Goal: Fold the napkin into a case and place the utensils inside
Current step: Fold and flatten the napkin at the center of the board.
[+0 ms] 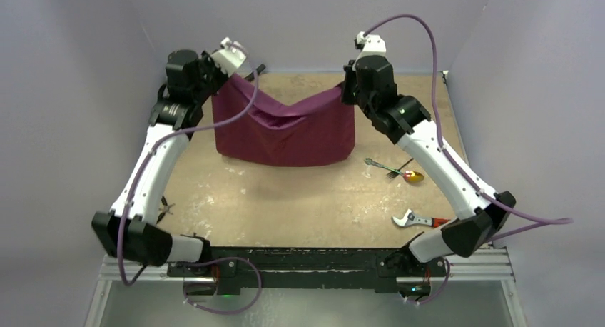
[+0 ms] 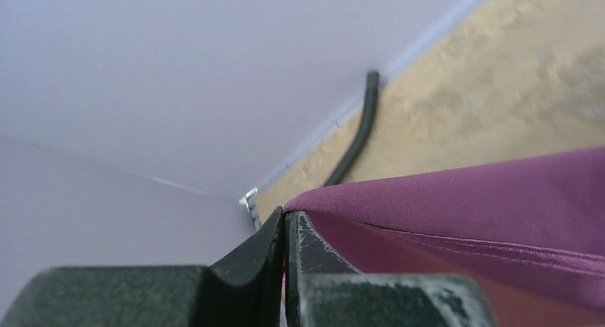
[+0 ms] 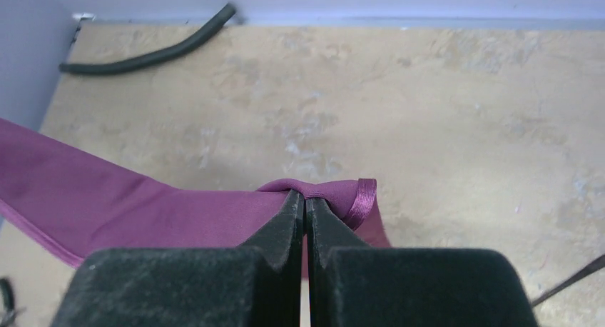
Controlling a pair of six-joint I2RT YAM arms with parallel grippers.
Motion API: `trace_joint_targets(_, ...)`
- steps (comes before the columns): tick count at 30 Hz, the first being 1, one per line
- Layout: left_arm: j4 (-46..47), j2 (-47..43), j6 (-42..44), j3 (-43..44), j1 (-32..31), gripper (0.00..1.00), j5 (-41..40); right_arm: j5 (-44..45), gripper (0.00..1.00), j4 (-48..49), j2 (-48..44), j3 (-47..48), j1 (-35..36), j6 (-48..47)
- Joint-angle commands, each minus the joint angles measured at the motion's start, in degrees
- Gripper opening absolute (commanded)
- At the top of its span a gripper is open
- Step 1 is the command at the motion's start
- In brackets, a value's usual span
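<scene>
Both arms are holding the napkin [image 1: 285, 131] up over the far half of the desk [image 1: 300, 213], one top corner each. The left gripper [image 2: 285, 223] is clamping the left corner, and the right gripper [image 3: 305, 202] is squeezing the right one, hem and all. The long top edge is running left to right between them and sagging in the middle, with the rest of the cloth hanging down toward the desk. I can't tell if the bottom edge is touching it.

My guess is the next fold depends on laying the cloth flat without bunching, so that slack middle is the thing to watch.

The fork [image 1: 379, 167] and spoon [image 1: 412, 175] are lying just off the napkin's lower right, crossing each other, so the right arm is the nearer one for those.

Only the top camera is showing the sag and the utensils in full. The wrist cams are showing how small each pinch is, right at the fingertips. A black hose [image 3: 143, 56] is lying along the far edge.
</scene>
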Motion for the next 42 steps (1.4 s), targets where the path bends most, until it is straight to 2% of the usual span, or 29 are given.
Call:
trace_joint_targets(1,8.5,11.0,-4.0,10.4,0.2,0.00,-2.2,-0.8,0.00,4.7,5.9,5.0,-5.2,-3.9)
trace_joint_targets(5,11.5,20.2,-4.2,21.2,0.1,0.00,-5.3,-1.7,0.00,8.5,11.6,11.0,-7.6,-5.5)
trace_joint_targets(11,8.4,29.5,-4.2,40.4,-0.6,0.00,-7.0,-1.8,0.00,5.9,19.8,28.3,-8.4,-8.3)
trace_joint_targets(14,7.9,28.7,-3.7,43.8,-0.8,0.00,-7.7,-2.2,0.00,4.9,19.5,31.2,-8.4,-8.7)
trace_joint_targets(16,6.2,26.0,-3.7,42.7,-0.8,0.00,-6.9,-2.6,0.00,5.6,17.1,28.5,-8.5,-8.6)
trace_joint_targets(19,4.1,18.5,-2.3,33.6,-0.8,0.00,-4.4,-3.8,0.00,8.1,11.0,18.6,-8.4,-6.7)
trace_joint_targets(24,-3.1,3.4,2.8,10.9,-0.8,0.00,-0.6,-8.8,0.00,9.0,0.0,-1.9,-7.3,-3.1)
trace_joint_targets(28,-13.2,-8.1,7.4,-5.5,-0.9,0.00,1.7,-10.5,0.00,6.8,-8.8,-19.7,-1.7,1.9)
trace_joint_targets(33,-26.8,-19.3,7.7,-20.7,-0.8,0.00,6.6,-13.5,0.00,2.5,-15.5,-39.9,4.6,10.4)
trace_joint_targets(38,-36.3,-26.4,8.9,-30.0,-0.8,0.00,9.2,-17.8,0.00,-2.3,-23.5,-48.3,6.5,16.5)
trace_joint_targets(42,-43.0,-28.4,12.3,-30.9,-0.8,0.00,9.5,-20.6,0.00,-5.0,-23.4,-49.5,7.7,18.4)
